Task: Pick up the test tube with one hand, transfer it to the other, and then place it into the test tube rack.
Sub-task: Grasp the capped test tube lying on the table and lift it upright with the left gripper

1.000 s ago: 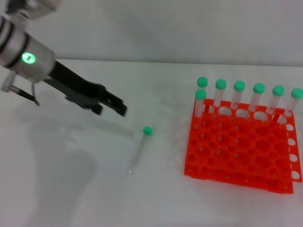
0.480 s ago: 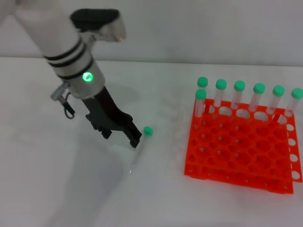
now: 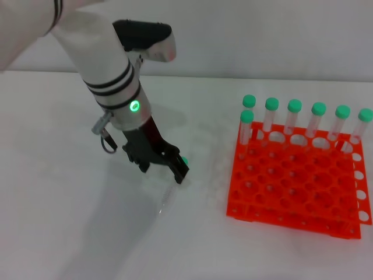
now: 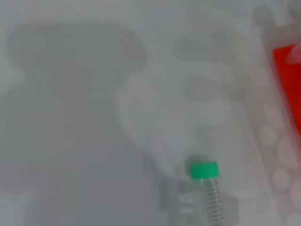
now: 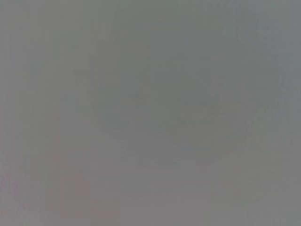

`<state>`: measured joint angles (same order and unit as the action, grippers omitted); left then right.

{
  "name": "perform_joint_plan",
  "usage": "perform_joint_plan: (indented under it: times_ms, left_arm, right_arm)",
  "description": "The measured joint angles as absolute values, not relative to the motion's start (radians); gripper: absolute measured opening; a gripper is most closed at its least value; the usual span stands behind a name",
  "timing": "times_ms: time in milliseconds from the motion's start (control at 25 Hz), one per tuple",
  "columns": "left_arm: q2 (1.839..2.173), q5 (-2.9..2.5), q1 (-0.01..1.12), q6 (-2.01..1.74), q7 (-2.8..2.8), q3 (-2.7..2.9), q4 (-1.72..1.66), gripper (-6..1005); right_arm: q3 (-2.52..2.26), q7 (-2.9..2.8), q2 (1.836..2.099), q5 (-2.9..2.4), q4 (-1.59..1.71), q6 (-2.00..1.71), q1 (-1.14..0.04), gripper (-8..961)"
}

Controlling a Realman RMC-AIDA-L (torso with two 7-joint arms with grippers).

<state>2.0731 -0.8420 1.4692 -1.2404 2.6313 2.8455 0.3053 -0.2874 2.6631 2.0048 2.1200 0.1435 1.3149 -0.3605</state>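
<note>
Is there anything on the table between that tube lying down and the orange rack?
Nothing: in the head view, only bare white table separates the test tube under the left gripper from the test tube rack.

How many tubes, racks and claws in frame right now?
Green-capped test tubes standing in the orange test tube rack: 7
Test tube lying on the table under the left claw: 1
Orange test tube racks: 1
Claws in view: 1, the left
Total: 10
</note>
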Motion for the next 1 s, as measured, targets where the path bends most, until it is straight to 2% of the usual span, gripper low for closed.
perform_joint_plan:
  times_ms: [880,1000]
  left_arm:
    - [2.076,-0.876,1.423,-1.212,2.822,2.844,0.227,730]
    - [2.076,-0.876,1.422,-1.208,2.827,2.844,0.226,627]
  right_arm:
    - [-0.285,2.663,2.004,2.120,0.170,1.291,-0.365,868]
    - [-0.285,2.663,2.002,2.120,0.171,1.291,-0.363,868]
